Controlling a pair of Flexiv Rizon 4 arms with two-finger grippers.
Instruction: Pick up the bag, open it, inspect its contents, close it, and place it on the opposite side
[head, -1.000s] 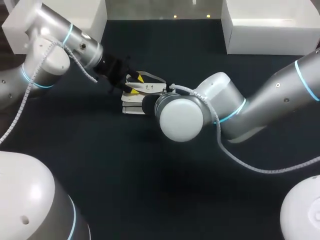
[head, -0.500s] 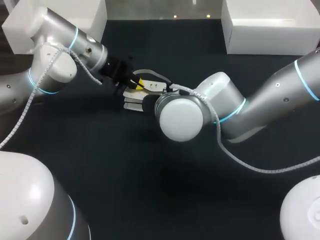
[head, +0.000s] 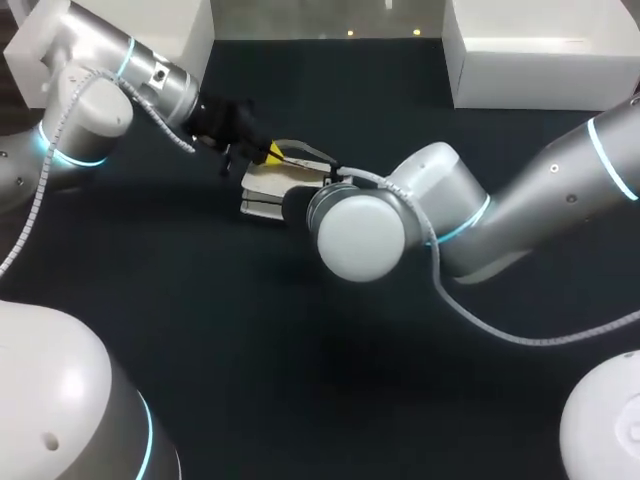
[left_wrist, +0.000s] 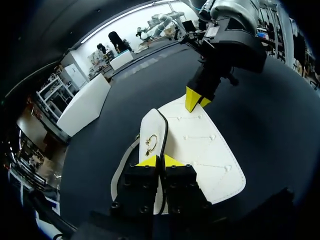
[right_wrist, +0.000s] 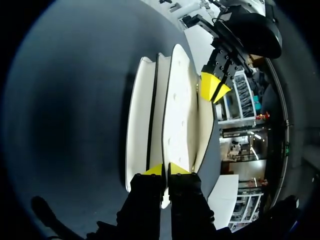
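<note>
1. Two sets of fingers are on the white bag (head: 262, 190), which lies on the dark desk (head: 300, 380) left of middle. Left gripper (left_wrist: 160, 160) is pinched narrow on the flap (left_wrist: 149, 127) edge, right gripper (right_wrist: 165, 170) is pinched on the opposite end.
2. Looks light, smooth and soft-sided, so probably floppy. I'd grab edges, not flat faces.
3. From overhead the right arm blocks its own fingers, and the bag's contents aren't visible.

The dark counter (head: 250, 330) carried a white bag (left_wrist: 200, 145), resting between the left claw (left_wrist: 160, 160) and the right claw (right_wrist: 166, 169).
</note>
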